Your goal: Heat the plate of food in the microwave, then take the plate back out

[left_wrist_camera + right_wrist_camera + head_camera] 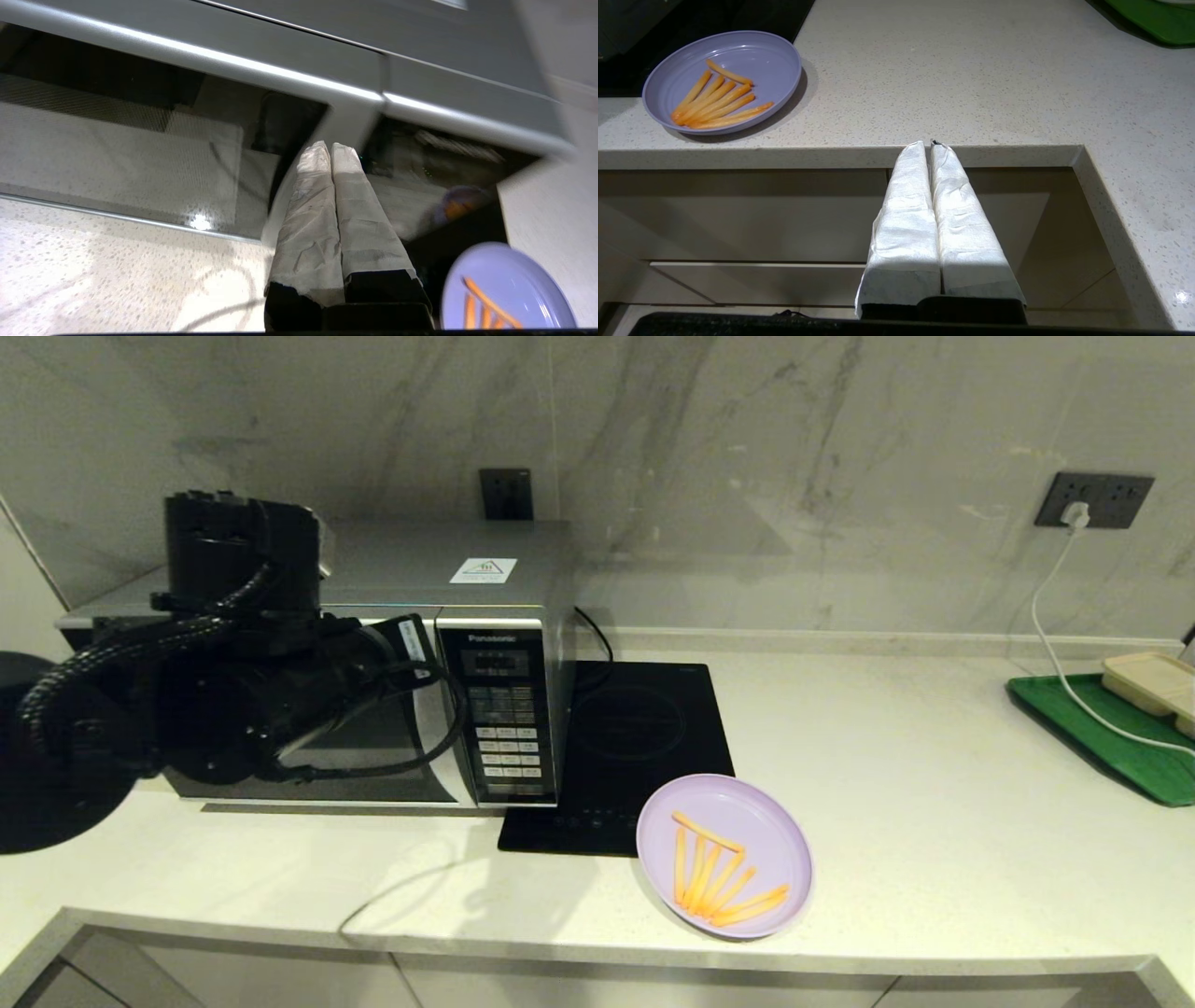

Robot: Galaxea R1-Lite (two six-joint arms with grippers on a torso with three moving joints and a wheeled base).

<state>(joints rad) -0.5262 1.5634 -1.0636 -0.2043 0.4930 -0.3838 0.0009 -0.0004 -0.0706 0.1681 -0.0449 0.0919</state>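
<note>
The silver microwave [504, 709] stands at the counter's back left with its dark glass door [117, 154] closed. My left arm [252, 691] hangs in front of that door. The left gripper [331, 149] is shut and empty, its taped tips at the silver strip [348, 119] between door glass and keypad panel. The lilac plate [695, 798] with several fries [714, 882] rests near the counter's front edge, partly on the cooktop's corner; it also shows in the wrist views as the plate [509, 275] and plate [756, 60]. My right gripper [927, 145] is shut, empty, above the counter edge to the plate's right.
A flat black induction cooktop [635, 737] lies right of the microwave. At the far right a green tray [1111, 737] holds a beige compartment tray [1153, 686], with a white cable [1050, 644] running to a wall socket [1092, 499]. Cabinet fronts [738, 224] sit under the counter.
</note>
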